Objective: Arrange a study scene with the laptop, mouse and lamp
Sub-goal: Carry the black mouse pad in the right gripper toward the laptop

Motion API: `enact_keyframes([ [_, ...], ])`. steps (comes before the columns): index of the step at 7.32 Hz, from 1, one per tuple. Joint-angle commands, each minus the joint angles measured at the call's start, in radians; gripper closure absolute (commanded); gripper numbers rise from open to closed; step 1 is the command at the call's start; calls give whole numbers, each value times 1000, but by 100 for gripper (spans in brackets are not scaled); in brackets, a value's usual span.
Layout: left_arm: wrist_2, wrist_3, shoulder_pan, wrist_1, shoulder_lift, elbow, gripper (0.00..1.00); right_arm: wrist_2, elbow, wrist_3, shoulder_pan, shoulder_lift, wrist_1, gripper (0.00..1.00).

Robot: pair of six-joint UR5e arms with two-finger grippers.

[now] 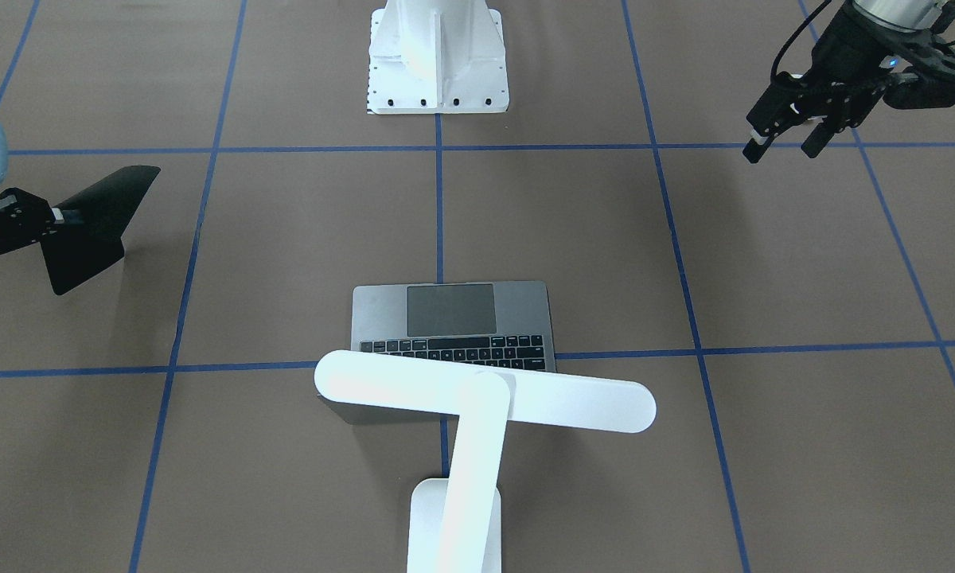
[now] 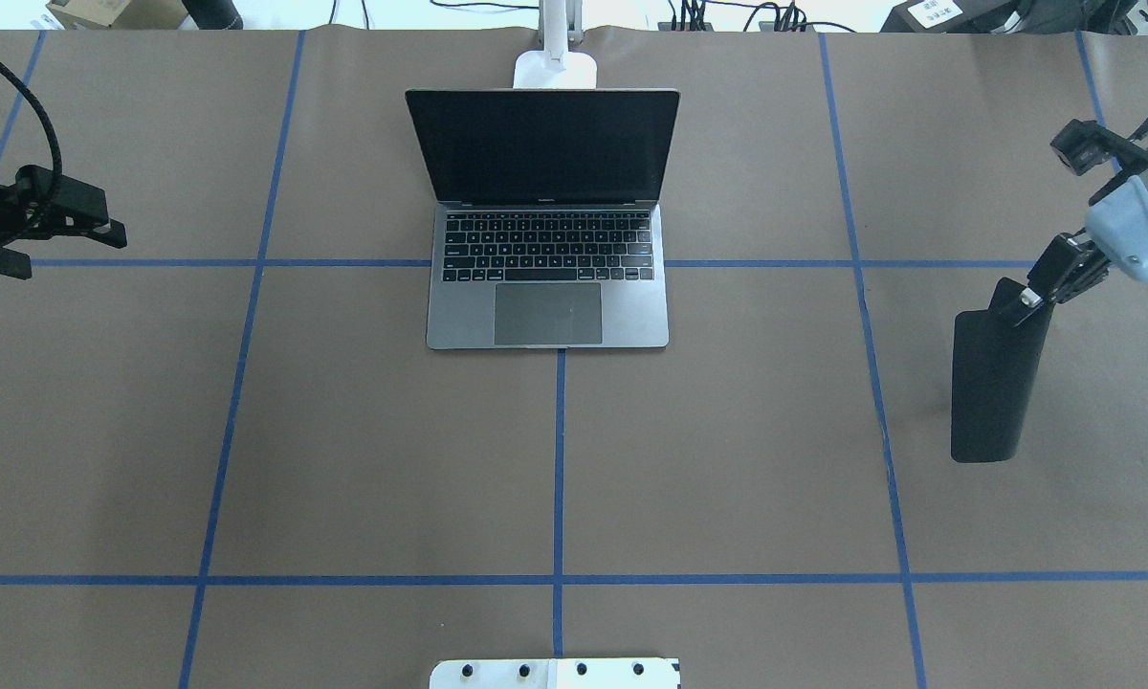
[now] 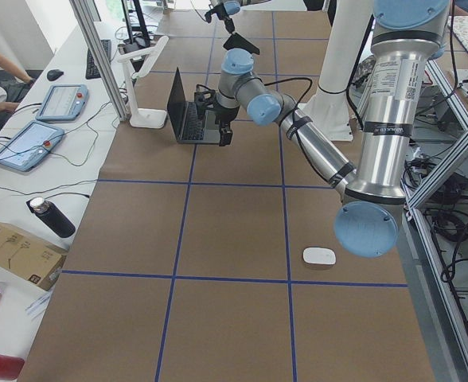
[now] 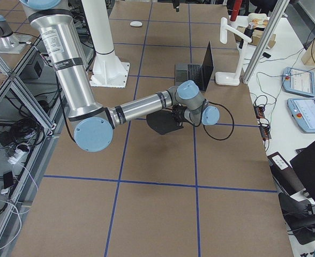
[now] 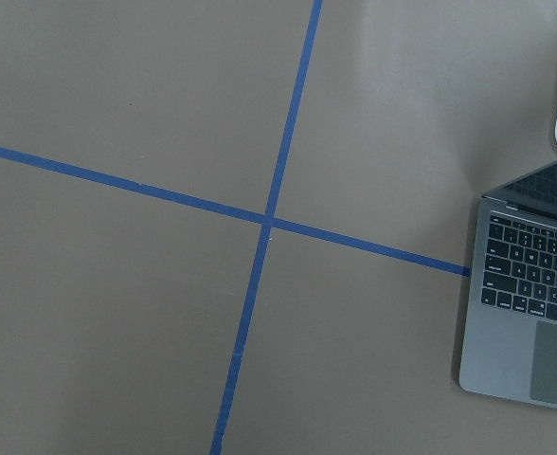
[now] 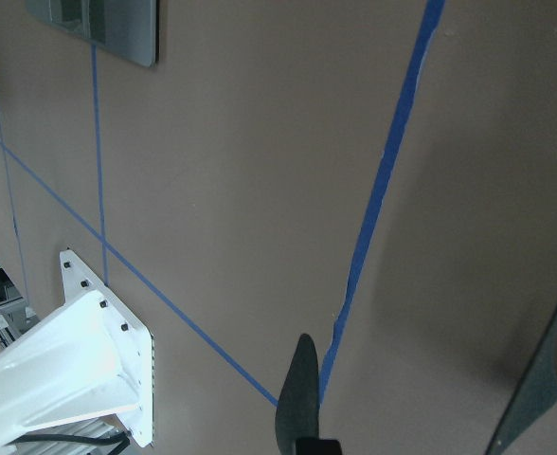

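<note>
Black mouse pad (image 2: pixel 995 383) sits clamped in my right gripper (image 2: pixel 1035 295), laptop (image 2: pixel 547 306) to its left; left gripper (image 1: pixel 781 147) has jaws apart.

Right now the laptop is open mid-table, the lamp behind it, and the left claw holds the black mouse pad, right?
Not quite: the right claw holds the mouse pad, as the overhead view shows; the left claw is open and empty. The laptop is open mid-table, the lamp behind it.

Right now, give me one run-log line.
laptop open, centre | lamp behind laptop | mouse on table | left gripper open, empty | right gripper holds mouse pad aloft
</note>
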Motion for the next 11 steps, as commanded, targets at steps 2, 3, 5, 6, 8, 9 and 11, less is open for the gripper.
enact_keyframes([
  [2,0,0,0,0,-1,2,0,99,-99,35,-72,98,-1,100],
  [3,0,0,0,0,-1,2,0,153,-113,37,-96,104,-1,100],
  [5,0,0,0,0,-1,2,0,210,-208,50,-133,184,7,100],
  [6,0,0,0,0,-1,2,0,252,-250,49,-152,208,11,100],
  [8,0,0,-2,0,-7,0,0,338,-290,49,-185,233,14,100],
  [9,0,0,-2,0,-7,0,0,368,-313,49,-195,254,14,100],
  [11,0,0,-2,0,-9,-1,0,406,-316,49,-202,264,14,100],
])
